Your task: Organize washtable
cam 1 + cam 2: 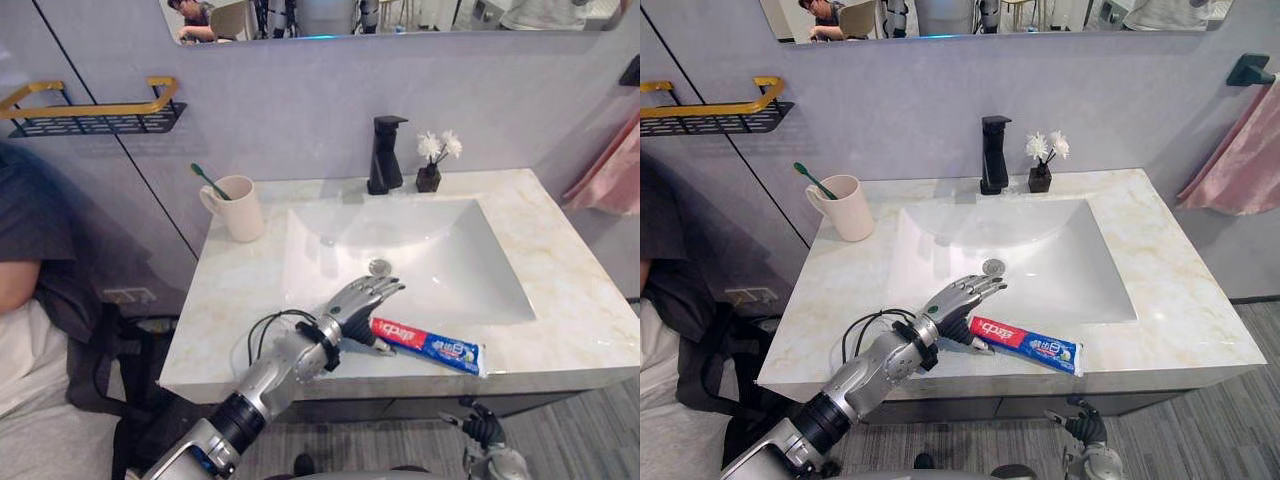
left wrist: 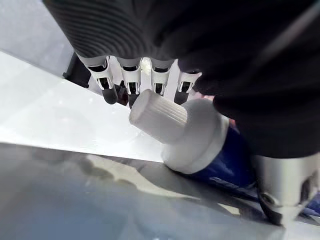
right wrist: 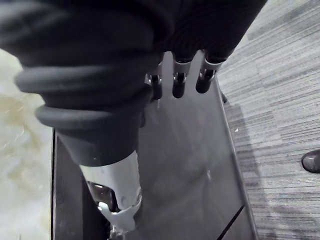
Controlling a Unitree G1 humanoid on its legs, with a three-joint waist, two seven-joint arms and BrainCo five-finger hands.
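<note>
A red, white and blue toothpaste tube [image 1: 432,346] lies on the marble washtable [image 1: 560,290] along its front edge, white cap [image 2: 159,118] pointing left. My left hand [image 1: 361,299] hovers over the cap end, fingers [image 2: 131,81] stretched out toward the sink [image 1: 330,262], thumb beside the tube, not closed round it. A cream cup [image 1: 238,208] holding a green toothbrush [image 1: 208,180] stands at the back left. My right hand [image 1: 482,428] hangs below the counter's front with relaxed fingers [image 3: 180,84].
A black faucet [image 1: 385,155] and a small dark vase of white flowers [image 1: 432,165] stand behind the sink. On the left wall hangs a gold and black shelf [image 1: 95,115]. A pink towel [image 1: 610,175] hangs at right. A person [image 1: 30,260] sits at far left.
</note>
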